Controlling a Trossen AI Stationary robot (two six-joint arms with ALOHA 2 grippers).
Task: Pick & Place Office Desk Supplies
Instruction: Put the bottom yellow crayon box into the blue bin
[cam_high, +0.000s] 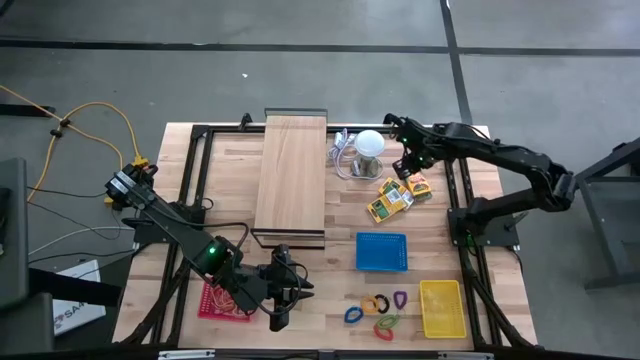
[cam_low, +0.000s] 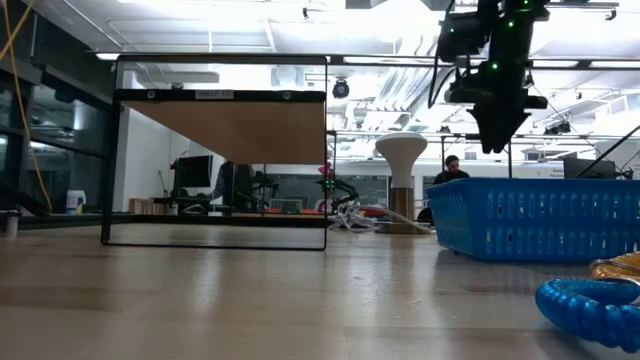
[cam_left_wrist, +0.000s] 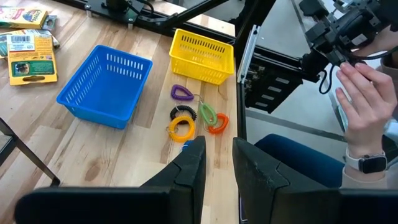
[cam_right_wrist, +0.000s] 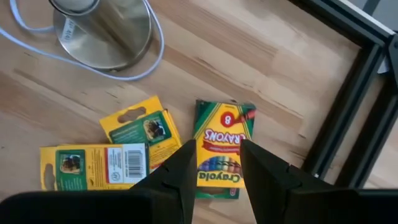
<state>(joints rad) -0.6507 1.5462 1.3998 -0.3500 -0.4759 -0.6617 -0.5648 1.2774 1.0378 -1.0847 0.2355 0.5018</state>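
While your right gripper (cam_right_wrist: 214, 163) hangs with its jaws parted and empty above the Crayola crayon box (cam_right_wrist: 221, 148), note that this box lies near the black frame rail (cam_right_wrist: 339, 118) at the table's right edge, with the yellow packs (cam_right_wrist: 118, 155) just beside it on the other side. The lamp base (cam_right_wrist: 102, 28) and its cable sit close behind. Your left gripper (cam_left_wrist: 217, 163), jaws slightly apart and holding nothing, is over the table, short of the front edge, near the coloured loop clips (cam_left_wrist: 196, 118). Those clips lie on bare wood in front of the blue basket (cam_left_wrist: 106, 84) and left of the yellow basket (cam_left_wrist: 200, 56). Beyond that edge, a person's hand (cam_left_wrist: 367, 106) is close.
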